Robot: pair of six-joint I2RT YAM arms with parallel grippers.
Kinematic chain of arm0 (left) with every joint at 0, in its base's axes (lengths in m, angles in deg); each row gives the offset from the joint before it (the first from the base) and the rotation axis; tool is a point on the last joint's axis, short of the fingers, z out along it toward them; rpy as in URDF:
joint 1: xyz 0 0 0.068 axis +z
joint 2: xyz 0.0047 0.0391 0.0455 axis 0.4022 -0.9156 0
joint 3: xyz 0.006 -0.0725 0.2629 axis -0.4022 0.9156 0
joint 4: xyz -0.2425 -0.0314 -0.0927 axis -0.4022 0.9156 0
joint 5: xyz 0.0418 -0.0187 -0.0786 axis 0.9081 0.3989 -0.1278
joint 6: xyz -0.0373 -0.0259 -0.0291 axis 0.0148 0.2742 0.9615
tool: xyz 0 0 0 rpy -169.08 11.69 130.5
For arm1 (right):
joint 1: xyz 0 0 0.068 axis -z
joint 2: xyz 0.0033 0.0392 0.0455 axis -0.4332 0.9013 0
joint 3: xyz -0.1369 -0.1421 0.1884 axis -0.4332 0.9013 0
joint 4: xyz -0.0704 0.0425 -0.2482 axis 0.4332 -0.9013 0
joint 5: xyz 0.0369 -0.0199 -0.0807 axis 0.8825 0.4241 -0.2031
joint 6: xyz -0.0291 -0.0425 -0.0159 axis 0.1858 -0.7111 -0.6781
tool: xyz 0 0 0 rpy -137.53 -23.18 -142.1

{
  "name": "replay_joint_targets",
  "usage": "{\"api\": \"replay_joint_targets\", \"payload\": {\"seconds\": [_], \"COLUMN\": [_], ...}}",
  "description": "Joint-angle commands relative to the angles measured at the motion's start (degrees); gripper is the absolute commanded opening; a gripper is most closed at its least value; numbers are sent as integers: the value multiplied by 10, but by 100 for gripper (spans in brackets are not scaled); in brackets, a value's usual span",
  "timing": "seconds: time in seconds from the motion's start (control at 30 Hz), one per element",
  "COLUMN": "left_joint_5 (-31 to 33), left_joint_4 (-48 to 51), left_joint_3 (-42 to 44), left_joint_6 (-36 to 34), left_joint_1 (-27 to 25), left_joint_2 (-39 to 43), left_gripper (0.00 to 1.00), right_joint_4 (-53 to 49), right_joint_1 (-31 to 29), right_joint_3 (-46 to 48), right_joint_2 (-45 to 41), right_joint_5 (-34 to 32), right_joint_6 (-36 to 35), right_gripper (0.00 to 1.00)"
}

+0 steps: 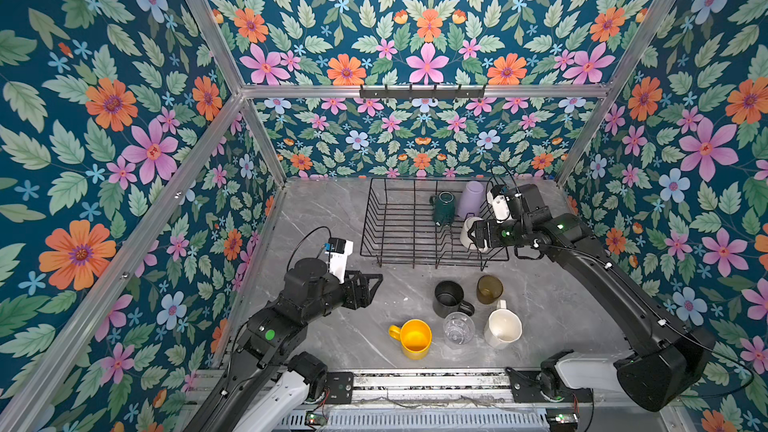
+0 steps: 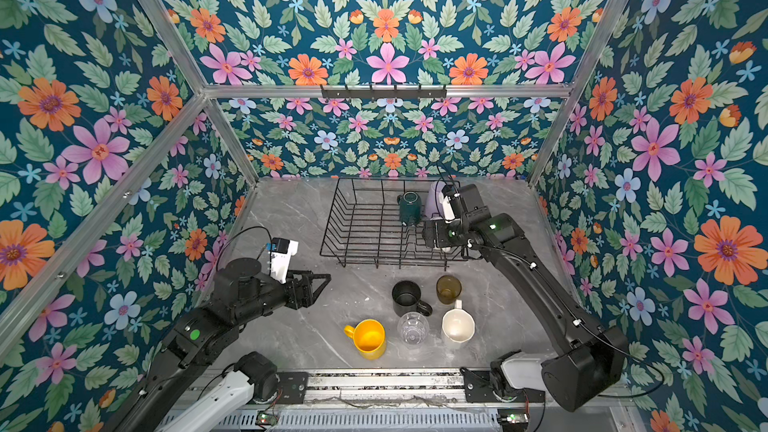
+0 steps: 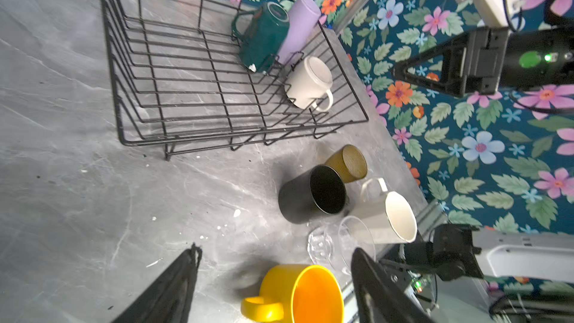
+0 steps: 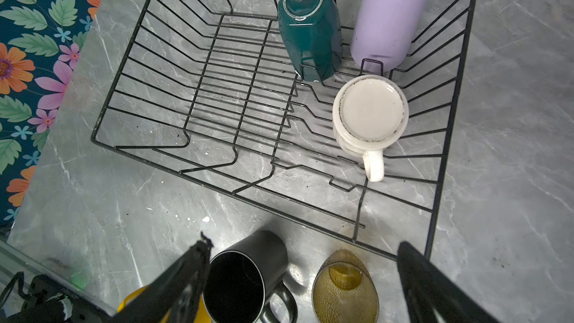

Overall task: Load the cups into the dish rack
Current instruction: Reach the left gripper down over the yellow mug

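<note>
The black wire dish rack (image 1: 365, 222) holds three cups: a dark green mug (image 4: 310, 26), a lilac tumbler (image 4: 391, 10) and a white mug (image 4: 369, 110), which stands base up. On the table in front of it stand a black mug (image 1: 449, 299), an olive-brown tumbler (image 1: 489, 289), a cream mug (image 1: 503, 328), a clear glass (image 1: 458, 328) and a yellow mug (image 1: 413, 338). My right gripper (image 1: 473, 238) hovers open and empty over the rack's front right corner, above the white mug. To the left of the loose cups, my left gripper (image 1: 376, 284) is open with nothing between its fingers.
A black hook rail (image 1: 422, 91) hangs on the back wall's frame. Floral walls close in the grey marble table (image 1: 324, 222) on three sides. Aluminium rails and both arm bases (image 1: 428, 384) run along the front edge.
</note>
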Motion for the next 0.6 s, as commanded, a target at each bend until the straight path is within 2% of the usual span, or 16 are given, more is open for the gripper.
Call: {"api": "replay_joint_targets", "payload": {"seconds": [0.0, 0.17, 0.27, 0.4, 0.57], "left_joint_5": [-35, -23, 25, 105, 161], "left_joint_4": [19, 28, 28, 30, 59], "left_joint_3": [-11, -17, -21, -36, -50], "left_joint_6": [-34, -39, -32, -25, -26], "left_joint_1": [-2, -30, -89, -192, -242], "left_joint_2": [-15, -45, -67, -115, -167], "left_gripper": [78, 76, 75, 75, 74], "right_joint_4": [12, 16, 17, 18, 16], "right_joint_1": [-1, -1, 0, 0, 0], "right_joint_3": [2, 8, 10, 11, 12], "right_joint_2": [0, 0, 2, 3, -1], "right_joint_5": [-8, -6, -4, -2, 0], "right_joint_6": [-9, -14, -15, -19, -20], "right_gripper": [94, 94, 94, 94, 94]}}
